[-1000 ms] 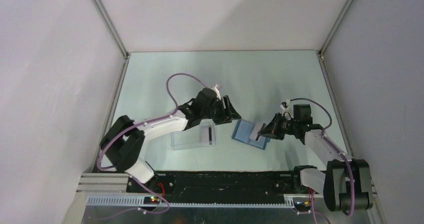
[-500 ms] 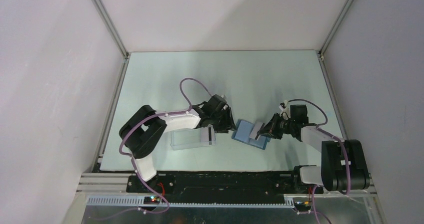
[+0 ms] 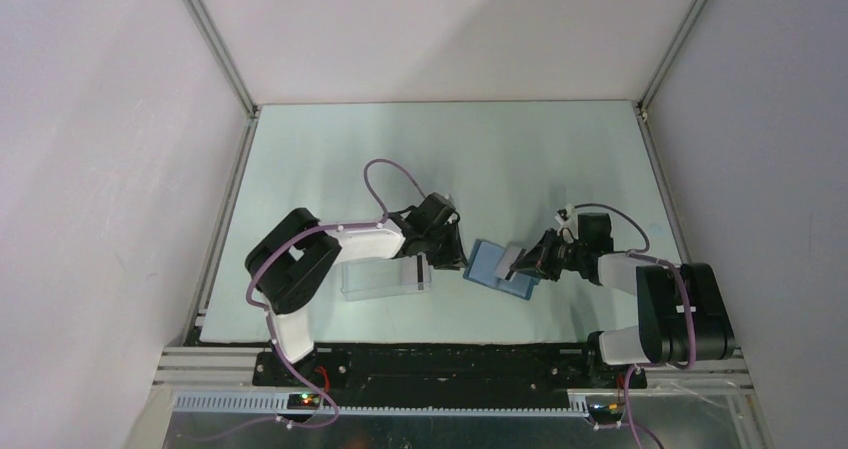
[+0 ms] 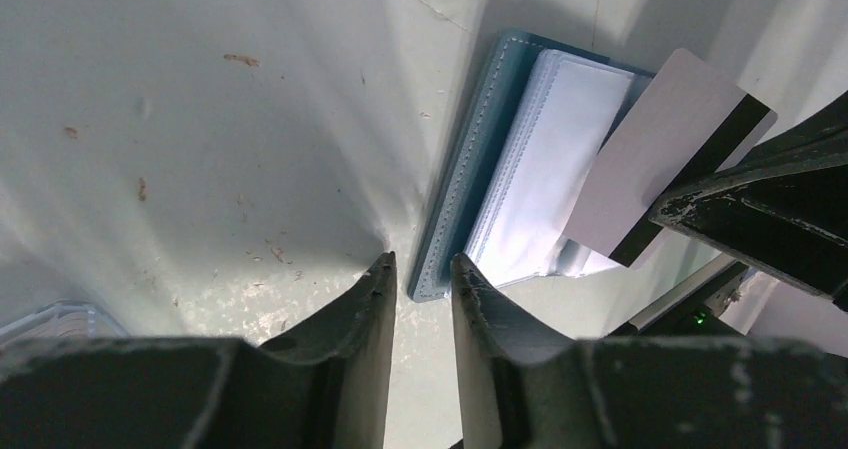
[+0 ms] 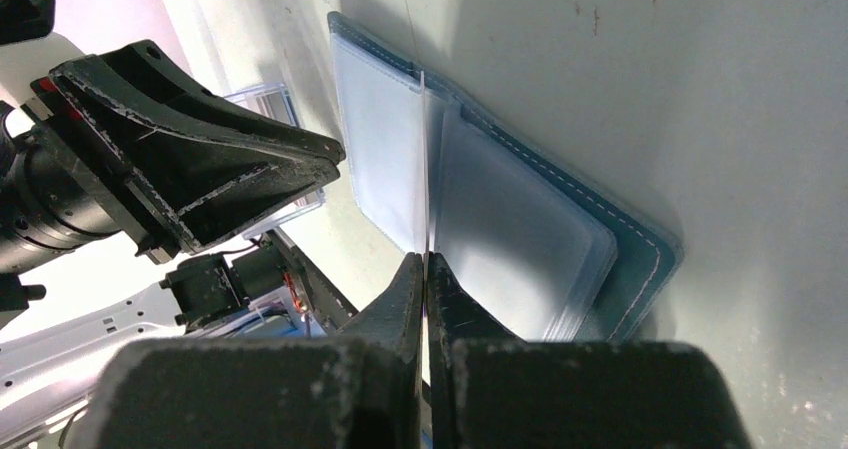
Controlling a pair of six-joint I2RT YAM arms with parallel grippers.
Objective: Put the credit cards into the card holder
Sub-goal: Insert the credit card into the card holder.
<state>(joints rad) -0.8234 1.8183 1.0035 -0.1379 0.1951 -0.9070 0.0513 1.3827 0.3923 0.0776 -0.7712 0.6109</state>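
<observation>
Your right pincer (image 5: 426, 262) pinches one credit card (image 4: 668, 149) over the open card holder (image 3: 490, 263), which lies mid-frame on the tabletop (image 3: 500, 159). Your left pincer (image 4: 421, 272), narrowly parted, straddles the holder's corner. The right wrist view shows the card edge-on; the left wrist view shows its black stripe.

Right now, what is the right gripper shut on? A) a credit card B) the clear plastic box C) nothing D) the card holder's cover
A: the right gripper pinches a credit card edge-on over the open card holder.
</observation>
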